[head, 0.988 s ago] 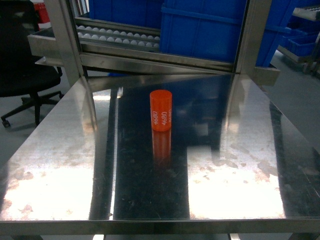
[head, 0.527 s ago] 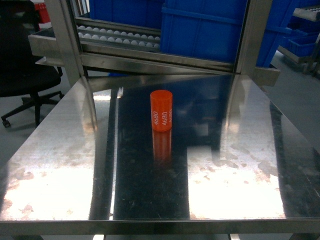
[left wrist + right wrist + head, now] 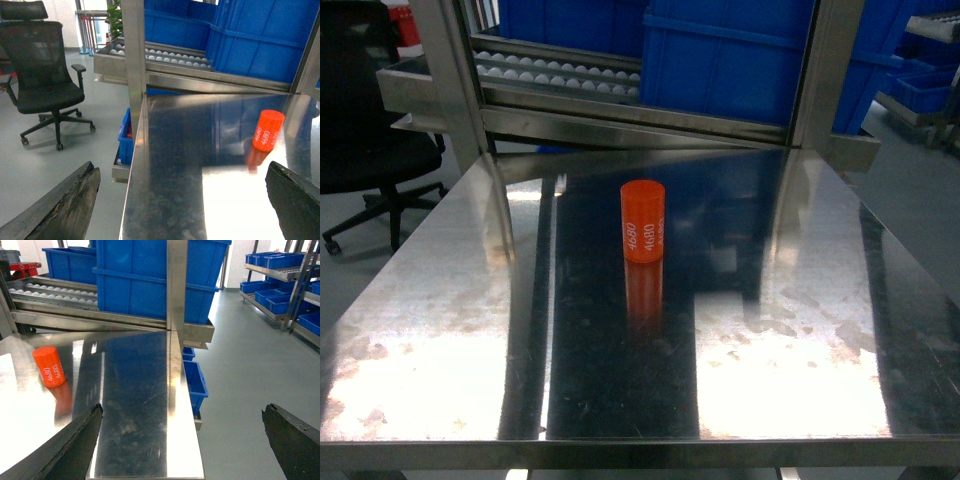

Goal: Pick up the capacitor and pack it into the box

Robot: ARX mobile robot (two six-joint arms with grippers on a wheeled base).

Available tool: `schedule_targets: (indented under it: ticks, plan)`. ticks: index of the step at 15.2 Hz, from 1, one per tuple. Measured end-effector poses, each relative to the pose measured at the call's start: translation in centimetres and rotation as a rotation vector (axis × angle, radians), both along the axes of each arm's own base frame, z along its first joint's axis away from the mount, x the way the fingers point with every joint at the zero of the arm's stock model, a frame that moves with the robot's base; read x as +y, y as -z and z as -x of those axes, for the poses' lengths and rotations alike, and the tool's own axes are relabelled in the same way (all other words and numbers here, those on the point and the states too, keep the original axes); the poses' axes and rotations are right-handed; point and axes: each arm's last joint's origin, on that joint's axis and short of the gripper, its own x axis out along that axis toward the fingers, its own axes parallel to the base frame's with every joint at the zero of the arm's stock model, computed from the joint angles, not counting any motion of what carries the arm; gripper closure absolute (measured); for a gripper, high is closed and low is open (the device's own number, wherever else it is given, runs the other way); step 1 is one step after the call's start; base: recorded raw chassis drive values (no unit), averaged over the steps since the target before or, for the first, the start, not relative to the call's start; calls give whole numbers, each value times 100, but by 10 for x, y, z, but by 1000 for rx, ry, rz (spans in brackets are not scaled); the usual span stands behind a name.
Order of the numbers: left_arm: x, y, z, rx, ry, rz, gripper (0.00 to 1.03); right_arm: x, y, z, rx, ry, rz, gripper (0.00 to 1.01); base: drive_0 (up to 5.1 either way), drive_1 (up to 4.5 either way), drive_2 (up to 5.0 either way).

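The capacitor (image 3: pixel 643 221) is an orange cylinder marked 4680, standing upright near the middle of the steel table (image 3: pixel 440 330). It also shows in the left wrist view, capacitor (image 3: pixel 268 130), ahead and to the right, and in the right wrist view, capacitor (image 3: pixel 49 366), far left. My left gripper (image 3: pixel 182 200) hangs open over the table's left edge, nothing between its fingers. My right gripper (image 3: pixel 182 440) is open over the table's right edge, also empty. Neither gripper appears in the head view. The box is out of view.
Blue bins (image 3: pixel 740 60) sit on a roller rack (image 3: pixel 560 75) behind the table, framed by steel posts (image 3: pixel 455 80). An office chair (image 3: pixel 45 80) stands left of the table. More blue bins (image 3: pixel 194 385) sit low at the right edge and on shelves (image 3: pixel 280 275).
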Motion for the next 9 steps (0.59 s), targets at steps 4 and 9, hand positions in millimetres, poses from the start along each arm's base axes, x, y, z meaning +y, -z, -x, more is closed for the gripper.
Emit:
schedule_targets:
  ticks: [4,9]
  plan:
    - [0,2,0,27,-11,6,5,0,0,0,0,0,0,3,0,0,0]
    - [-28,-18,-76,-4,124,19,5,0,0,0,0,0,0,3,0,0,0]
